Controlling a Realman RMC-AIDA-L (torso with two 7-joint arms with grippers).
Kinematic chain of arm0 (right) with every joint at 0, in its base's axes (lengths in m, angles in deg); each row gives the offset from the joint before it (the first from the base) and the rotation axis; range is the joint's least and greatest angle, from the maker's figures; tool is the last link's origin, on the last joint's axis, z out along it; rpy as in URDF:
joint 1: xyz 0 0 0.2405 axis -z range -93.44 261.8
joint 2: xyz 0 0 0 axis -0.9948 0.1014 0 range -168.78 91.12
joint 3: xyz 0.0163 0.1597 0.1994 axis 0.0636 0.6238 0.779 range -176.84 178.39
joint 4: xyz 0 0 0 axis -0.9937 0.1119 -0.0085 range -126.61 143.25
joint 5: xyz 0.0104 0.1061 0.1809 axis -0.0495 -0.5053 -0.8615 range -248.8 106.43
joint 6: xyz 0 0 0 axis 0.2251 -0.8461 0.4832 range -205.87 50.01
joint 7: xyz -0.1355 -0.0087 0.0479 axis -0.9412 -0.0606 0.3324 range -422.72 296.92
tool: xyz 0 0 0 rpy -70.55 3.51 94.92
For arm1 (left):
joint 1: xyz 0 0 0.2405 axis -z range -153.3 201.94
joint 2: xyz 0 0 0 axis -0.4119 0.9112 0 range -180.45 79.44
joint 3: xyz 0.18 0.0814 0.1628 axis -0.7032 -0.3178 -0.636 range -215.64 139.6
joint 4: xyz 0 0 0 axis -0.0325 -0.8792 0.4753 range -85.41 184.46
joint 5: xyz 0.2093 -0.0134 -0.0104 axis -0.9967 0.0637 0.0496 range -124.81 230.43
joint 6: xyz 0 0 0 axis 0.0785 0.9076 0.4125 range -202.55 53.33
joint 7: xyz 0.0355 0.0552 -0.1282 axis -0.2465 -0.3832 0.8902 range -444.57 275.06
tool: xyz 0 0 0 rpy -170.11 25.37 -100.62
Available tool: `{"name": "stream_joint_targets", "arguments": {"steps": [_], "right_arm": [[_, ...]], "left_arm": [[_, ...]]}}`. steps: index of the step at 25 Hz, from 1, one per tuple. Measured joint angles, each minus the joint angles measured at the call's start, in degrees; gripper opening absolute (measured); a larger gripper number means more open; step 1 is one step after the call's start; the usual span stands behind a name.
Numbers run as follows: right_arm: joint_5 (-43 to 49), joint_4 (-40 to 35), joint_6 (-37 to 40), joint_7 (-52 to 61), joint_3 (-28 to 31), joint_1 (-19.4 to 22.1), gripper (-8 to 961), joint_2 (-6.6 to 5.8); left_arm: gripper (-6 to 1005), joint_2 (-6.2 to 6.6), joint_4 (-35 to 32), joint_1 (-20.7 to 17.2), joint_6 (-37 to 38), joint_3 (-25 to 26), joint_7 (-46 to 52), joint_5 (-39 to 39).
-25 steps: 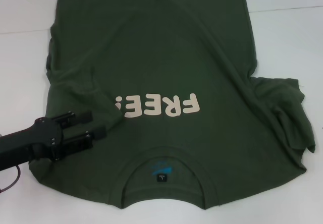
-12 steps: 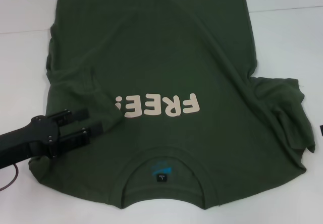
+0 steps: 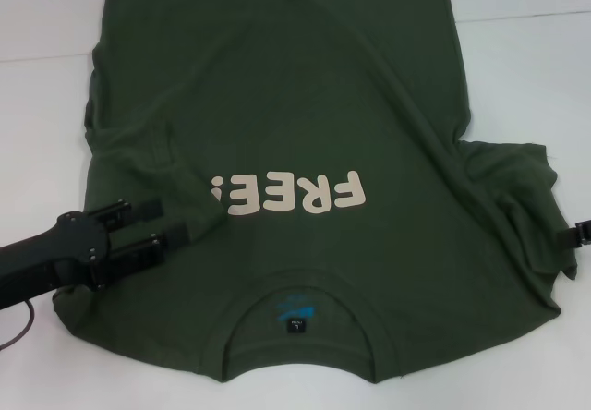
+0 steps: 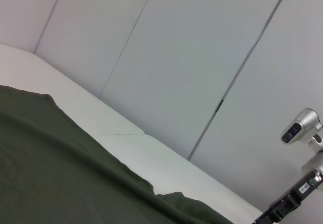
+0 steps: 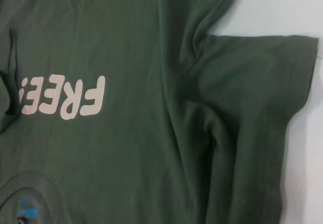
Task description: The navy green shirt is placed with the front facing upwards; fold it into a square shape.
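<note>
The navy green shirt [image 3: 305,142] lies front up on a white table [image 3: 42,114], filling the middle of the head frame, collar toward the bottom edge. My left gripper [image 3: 175,223] sits at lower left over the folded-in sleeve, fingers parted wide with nothing between them. My right gripper [image 3: 577,235] just shows at the right edge; I cannot tell its state. Pale grey wall panels [image 4: 192,57] stand behind the table.
</note>
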Motion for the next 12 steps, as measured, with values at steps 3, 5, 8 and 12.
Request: {"name": "stream_joint_targets", "arguments": {"steps": [3,5,8,12], "right_arm": [[0.0,1.3,-0.6,0.2,0.0,-0.4,861,0.03],[0.1,1.8,-1.1,0.3,-0.1,-0.6,861,0.04],[0.1,1.9,-1.3,0.4,-0.3,-0.7,860,0.11],[0.2,1.9,-2.1,0.6,-0.9,-0.7,860,0.14]], "left_arm": [[720,0.0,0.0,0.0,-0.2,0.0,0.0,0.0],[720,-0.02,0.0,0.0,-0.3,0.0,0.0,0.0],[720,-0.09,0.1,0.0,-0.3,0.0,-0.1,0.0],[720,-0.09,0.1,0.0,-0.4,0.0,-0.1,0.0]]}}
